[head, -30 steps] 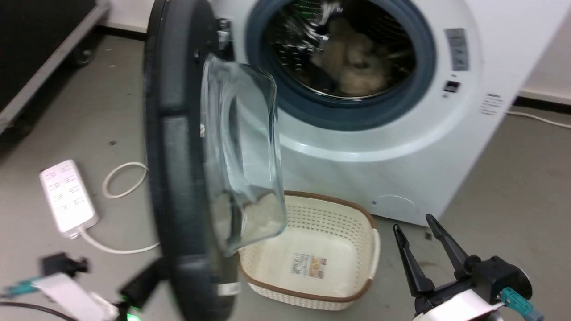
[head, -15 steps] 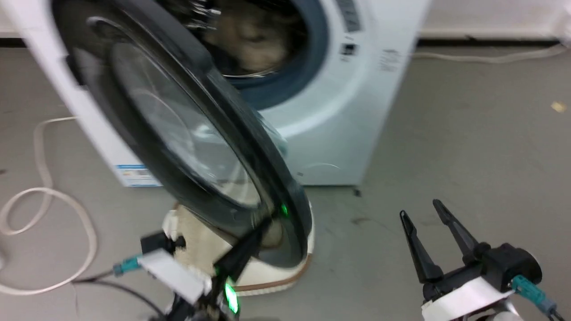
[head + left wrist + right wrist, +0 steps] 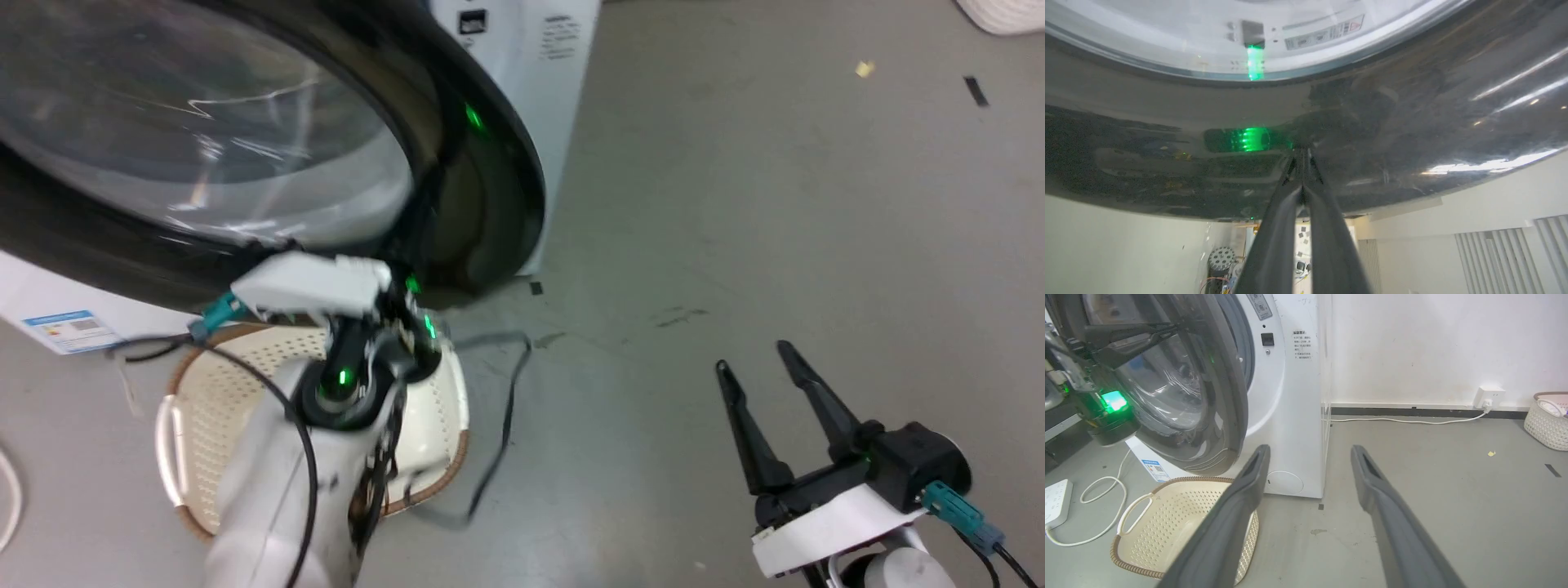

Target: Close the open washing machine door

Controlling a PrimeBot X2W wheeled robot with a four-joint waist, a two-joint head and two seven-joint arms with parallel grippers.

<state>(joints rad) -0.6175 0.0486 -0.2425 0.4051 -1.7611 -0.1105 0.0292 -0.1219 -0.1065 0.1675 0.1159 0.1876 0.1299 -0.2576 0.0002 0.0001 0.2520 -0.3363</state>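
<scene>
My left arm reaches forward above the basket [image 3: 175,425]. My left gripper [image 3: 1302,154], fingers pressed together, touches its tips to the black ring of the washing machine door [image 3: 1412,102], which stands ajar. My right gripper [image 3: 751,359] hovers spread, low over the floor [image 3: 735,204].

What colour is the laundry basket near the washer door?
Cream perforated laundry basket with a brown rim; the right wrist view shows it best.

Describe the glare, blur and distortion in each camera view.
Head view: the washing machine door is smeared by motion blur, a green light mirrored on its black ring. Left wrist view: the glossy ring reflects a green glow and white glare streaks above the shut left claw. Right wrist view: sharp background; the wide lens swells the right claw toward the bottom edge.
</scene>
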